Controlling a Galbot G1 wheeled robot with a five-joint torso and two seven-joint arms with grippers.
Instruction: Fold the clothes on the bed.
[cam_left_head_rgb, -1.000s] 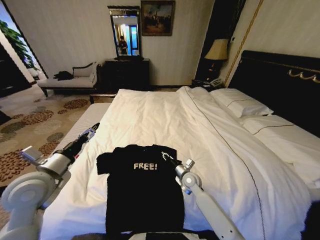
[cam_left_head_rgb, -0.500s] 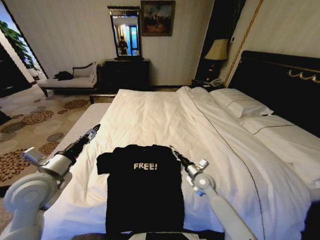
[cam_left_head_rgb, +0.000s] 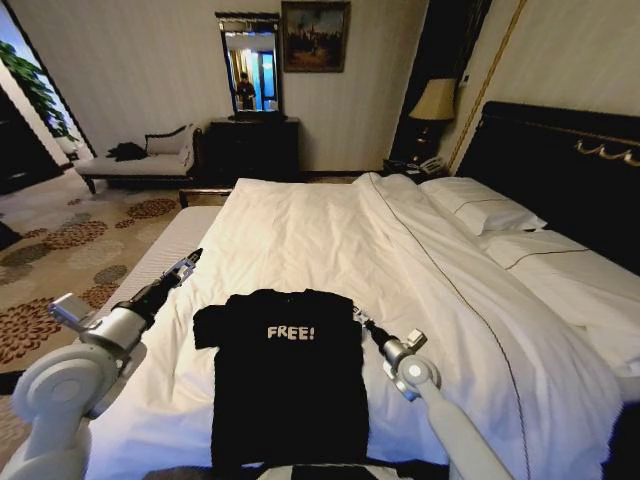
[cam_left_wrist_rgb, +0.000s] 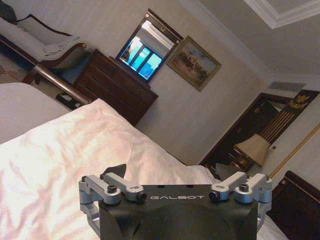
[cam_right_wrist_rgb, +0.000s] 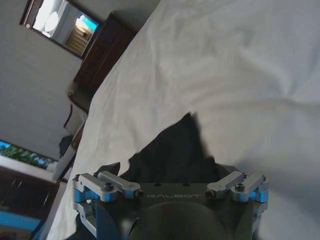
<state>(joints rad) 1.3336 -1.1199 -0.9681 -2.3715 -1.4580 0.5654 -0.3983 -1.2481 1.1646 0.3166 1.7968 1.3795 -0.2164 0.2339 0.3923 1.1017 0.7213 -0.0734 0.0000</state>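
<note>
- T-shirt lies flat, lower centre of frame, on the bed.
- Left gripper left of it; right gripper at its right sleeve.
- Fingers' state: open on both.

A dark dresser under a mirror, a chaise, a bedside lamp.

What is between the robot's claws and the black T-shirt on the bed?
Nothing that shows. The black T-shirt lies flat on the white bed. The right gripper is right at the shirt's sleeve edge. The left gripper hovers beside the other sleeve, with bare duvet between them.
</note>
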